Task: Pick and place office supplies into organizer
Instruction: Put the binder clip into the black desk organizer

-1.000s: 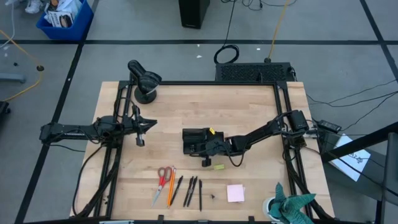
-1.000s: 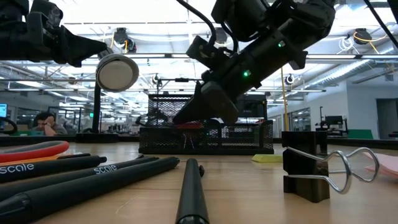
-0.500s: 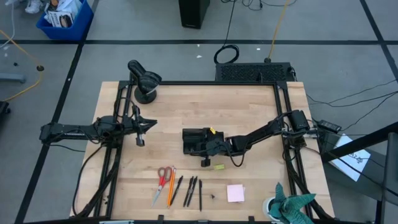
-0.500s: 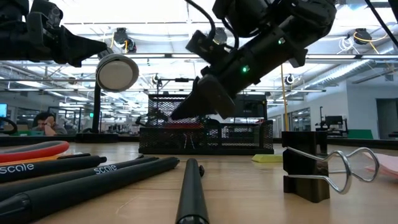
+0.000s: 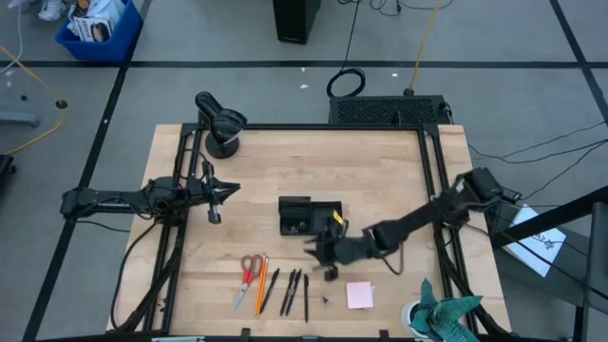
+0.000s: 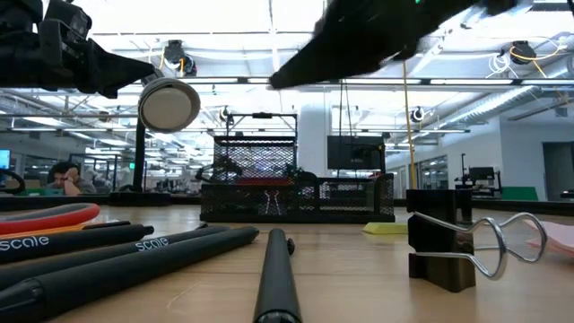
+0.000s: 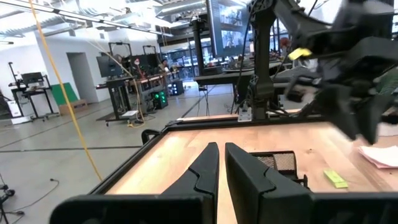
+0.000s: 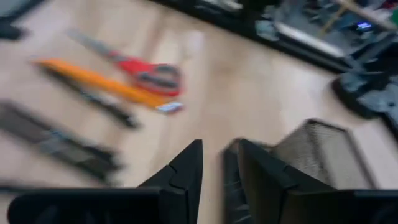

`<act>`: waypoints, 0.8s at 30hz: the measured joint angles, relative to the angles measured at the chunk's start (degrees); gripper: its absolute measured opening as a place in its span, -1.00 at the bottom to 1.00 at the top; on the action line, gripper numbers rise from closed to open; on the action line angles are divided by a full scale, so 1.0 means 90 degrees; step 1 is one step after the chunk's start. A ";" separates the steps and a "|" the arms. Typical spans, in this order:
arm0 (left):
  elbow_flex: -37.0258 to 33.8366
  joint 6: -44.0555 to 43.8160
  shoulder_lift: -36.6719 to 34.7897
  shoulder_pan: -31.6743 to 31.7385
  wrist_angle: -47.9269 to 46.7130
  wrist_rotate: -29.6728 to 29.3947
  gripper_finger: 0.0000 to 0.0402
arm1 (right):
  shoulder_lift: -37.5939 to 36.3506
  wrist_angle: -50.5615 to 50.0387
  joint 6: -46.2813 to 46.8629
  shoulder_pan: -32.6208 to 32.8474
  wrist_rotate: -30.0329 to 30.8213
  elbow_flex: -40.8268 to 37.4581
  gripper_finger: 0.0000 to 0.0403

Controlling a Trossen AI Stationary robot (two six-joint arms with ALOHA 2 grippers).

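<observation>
– Right gripper [image 5: 328, 255]: where is it, and what's in it?
– Over bare wood at 5 o'clock from the organizer [image 5: 285, 202], well off the table. Its fingers [image 8: 186, 168] stand a little apart with nothing between them.
– What lies nearest the front edge?
– A row at the gripper's 7 o'clock: scissors [image 5: 249, 269], pencil [image 5: 261, 283], then the pens [image 5: 292, 290]. A clip [image 5: 325, 300] lies at its 6 o'clock and the pad [image 5: 359, 294] at 5 o'clock. All are on the table, apart from the gripper.
– The yellow piece?
– On the wood just in front of the organizer in the low view [image 6: 387, 229]; from above, the arm hides it.
– The left gripper [image 5: 214, 199]?
– It hangs at the organizer's 9 o'clock, well apart. Its fingers [image 7: 202, 171] are all but together and hold nothing.
– Farther back?
– A lamp [image 5: 220, 123] stands at the table's 11 o'clock corner.
</observation>
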 joint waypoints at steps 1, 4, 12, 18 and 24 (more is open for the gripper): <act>0.0000 -0.0002 0.0000 0.0000 0.0002 0.0000 -0.82 | -0.0054 -0.0131 0.0208 0.0153 -0.0016 0.0000 -0.52; 0.0000 0.0020 0.0000 0.0000 0.0014 0.0000 -0.82 | -0.0138 -0.0368 0.0886 0.0580 -0.0025 0.0000 -0.49; 0.0000 0.0263 0.0000 0.0002 0.0049 -0.0101 -0.82 | -0.0138 -0.0492 0.2509 0.1723 -0.0268 0.0000 -0.41; 0.0000 0.0501 0.0000 0.0002 0.0049 -0.0333 -0.82 | 0.0182 -0.0420 0.4188 0.2203 0.0029 0.0002 -0.30; 0.0000 0.0508 0.0000 0.0000 0.0036 -0.0444 -0.82 | 0.0681 -0.0330 0.4768 0.2244 -0.0340 0.0004 -0.13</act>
